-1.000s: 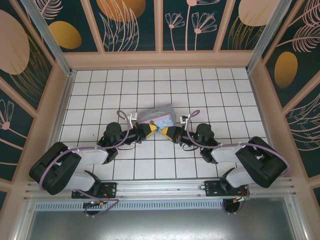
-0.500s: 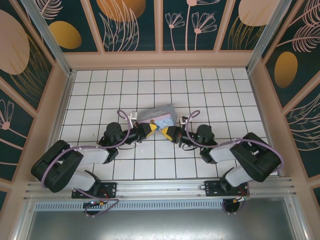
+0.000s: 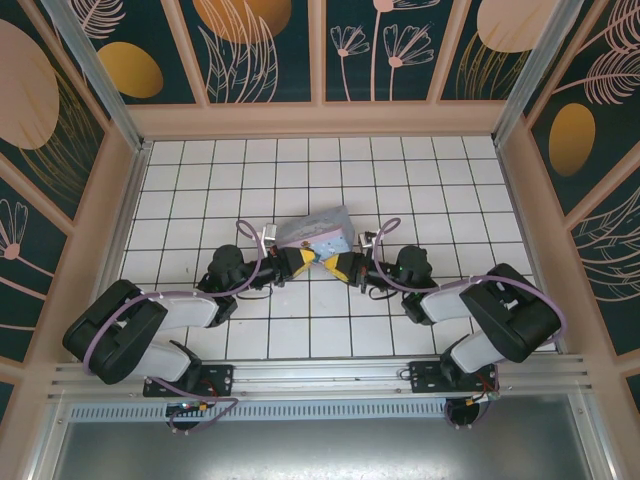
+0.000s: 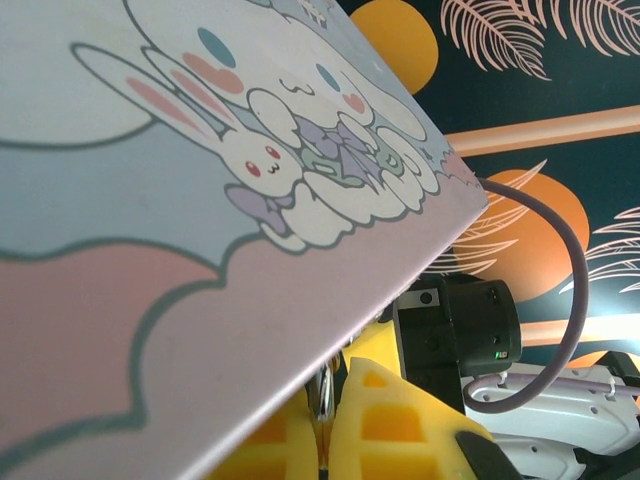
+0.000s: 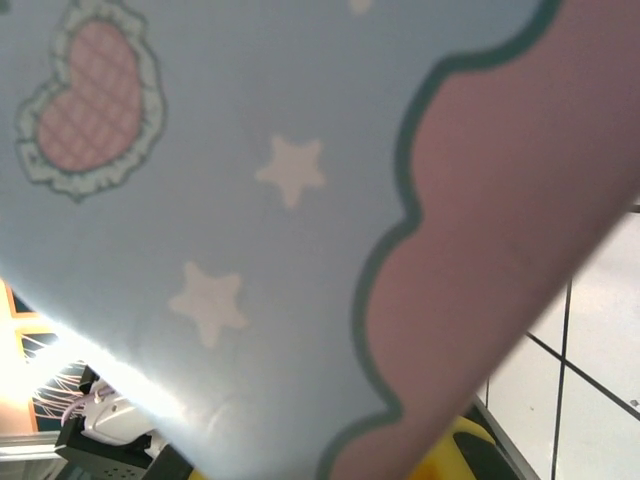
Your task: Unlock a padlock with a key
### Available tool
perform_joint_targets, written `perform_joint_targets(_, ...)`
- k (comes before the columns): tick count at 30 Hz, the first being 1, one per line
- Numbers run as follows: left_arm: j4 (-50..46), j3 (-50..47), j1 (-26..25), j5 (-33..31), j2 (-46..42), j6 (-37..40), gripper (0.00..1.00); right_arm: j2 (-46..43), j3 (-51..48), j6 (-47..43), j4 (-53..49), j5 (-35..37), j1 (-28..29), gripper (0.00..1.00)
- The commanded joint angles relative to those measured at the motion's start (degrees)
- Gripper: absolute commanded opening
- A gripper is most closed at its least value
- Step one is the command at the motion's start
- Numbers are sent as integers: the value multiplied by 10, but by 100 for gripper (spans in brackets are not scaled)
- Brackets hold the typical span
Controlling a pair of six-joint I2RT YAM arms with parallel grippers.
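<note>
My left gripper (image 3: pixel 303 262) and right gripper (image 3: pixel 335 265) meet tip to tip at the near edge of the pastel cartoon-print box (image 3: pixel 318 232). In the left wrist view the box (image 4: pixel 200 200) hangs over my left gripper (image 4: pixel 332 412). Its yellow fingers (image 4: pixel 400 420) are shut on a thin silvery metal piece (image 4: pixel 325 390) just under the box edge. I cannot tell whether that piece is the key or the padlock's shackle. The padlock's dark body is hidden. In the right wrist view the box (image 5: pixel 250 200) covers the jaws, leaving a yellow fingertip (image 5: pixel 452 452) at the bottom.
The right arm's black wrist body (image 4: pixel 455 330) sits close behind my left fingers. White tiled floor (image 3: pixel 400 180) spreads around the box, bounded by peach frame walls (image 3: pixel 320 120). Both arms' elbows (image 3: pixel 120 335) rest low near the front rail.
The right arm's elbow has swung inward and its forearm has shifted. Both grippers stay shut, tip to tip, at the box's near edge, and the box has barely moved.
</note>
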Motion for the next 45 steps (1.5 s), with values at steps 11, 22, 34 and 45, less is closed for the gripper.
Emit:
perform_joint_targets(11,15,12,-30,105,-17,14,0,-20,52,-78,-14,-26,-25,0)
perform_joint_targets(22,2,12,-30,108,-24,15,0,-24,70,-116,-60,-40,-36,0)
perform_joint_targets(34,-44,15,-31,86,-35,47,0,0,72,-119,-38,-39,-30,0)
perform_joint_targets(45,-87,28,-31,84,-42,110,0,15,65,-148,-25,-37,-13,0)
